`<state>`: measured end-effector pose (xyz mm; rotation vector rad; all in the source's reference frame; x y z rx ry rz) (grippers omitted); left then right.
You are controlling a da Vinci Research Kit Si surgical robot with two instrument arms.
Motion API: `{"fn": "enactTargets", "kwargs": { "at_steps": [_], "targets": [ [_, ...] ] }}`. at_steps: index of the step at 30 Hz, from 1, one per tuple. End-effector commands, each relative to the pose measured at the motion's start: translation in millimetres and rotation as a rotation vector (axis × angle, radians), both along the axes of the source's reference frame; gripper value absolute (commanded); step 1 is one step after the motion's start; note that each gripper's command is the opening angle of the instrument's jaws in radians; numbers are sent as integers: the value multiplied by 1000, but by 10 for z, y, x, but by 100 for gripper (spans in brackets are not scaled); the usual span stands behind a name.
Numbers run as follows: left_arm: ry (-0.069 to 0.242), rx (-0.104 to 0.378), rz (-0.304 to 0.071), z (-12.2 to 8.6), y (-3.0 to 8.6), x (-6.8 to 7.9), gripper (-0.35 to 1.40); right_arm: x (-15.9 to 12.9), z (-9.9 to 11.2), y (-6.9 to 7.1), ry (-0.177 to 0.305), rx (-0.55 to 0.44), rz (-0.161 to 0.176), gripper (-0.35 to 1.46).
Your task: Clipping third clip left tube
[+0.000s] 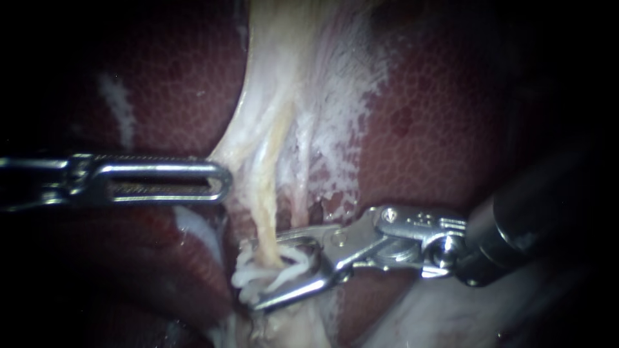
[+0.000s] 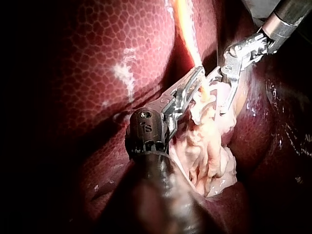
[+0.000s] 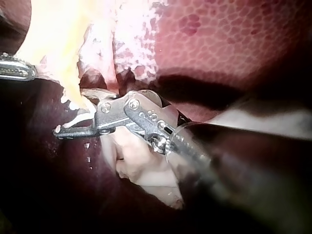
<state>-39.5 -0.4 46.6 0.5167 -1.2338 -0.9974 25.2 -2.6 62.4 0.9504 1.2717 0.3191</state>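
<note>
Currently: clip placement; approach made, squeeze not yet done.
Right instrument (image 1: 253,274): jaws parted, straddling the left tube (image 1: 267,193) at its near end, not clenched on it.
White clips (image 1: 293,258): on the tube at that same spot, crowding the gap.
Next move, by judgement: settle on bare tube clear of those clips, then close squarely.
Left instrument (image 1: 219,180): tip against pale membrane (image 1: 322,84), left of the tube; whether it grips cannot be told.
Liver (image 1: 438,129): far side, left and right.
Hazard: the pale strand just right of the tube.

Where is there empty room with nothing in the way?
Bare liver lies open above the right instrument, and again above the left instrument. It is crowded at the tube, where white clips sit between the right instrument's open jaws.
</note>
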Motion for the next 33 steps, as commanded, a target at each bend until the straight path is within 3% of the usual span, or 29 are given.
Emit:
{"fn": "enactTargets", "kwargs": {
  "at_steps": [1, 12, 22, 24, 27, 33],
  "targets": [
    [0, 0, 0, 0, -1, 0, -35, 0, 0, 4, -1, 2, 1, 55],
    [1, -1, -1, 1, -2, -1, -35, -1, -22, 48, -4, 30, 14, 53],
    [1, -2, -1, 2, -2, -1, -35, 3, -19, 54, -3, 26, 17, 46],
    [1, -2, -1, 2, -2, -1, -35, 2, -16, 55, -3, 25, 16, 25],
    [1, -2, -1, 2, -2, -1, -35, -4, -8, 57, -2, 24, 14, -33],
    [1, -2, -1, 2, -2, -1, -35, -10, 1, 62, -3, 22, 10, -35]
  ]
}}
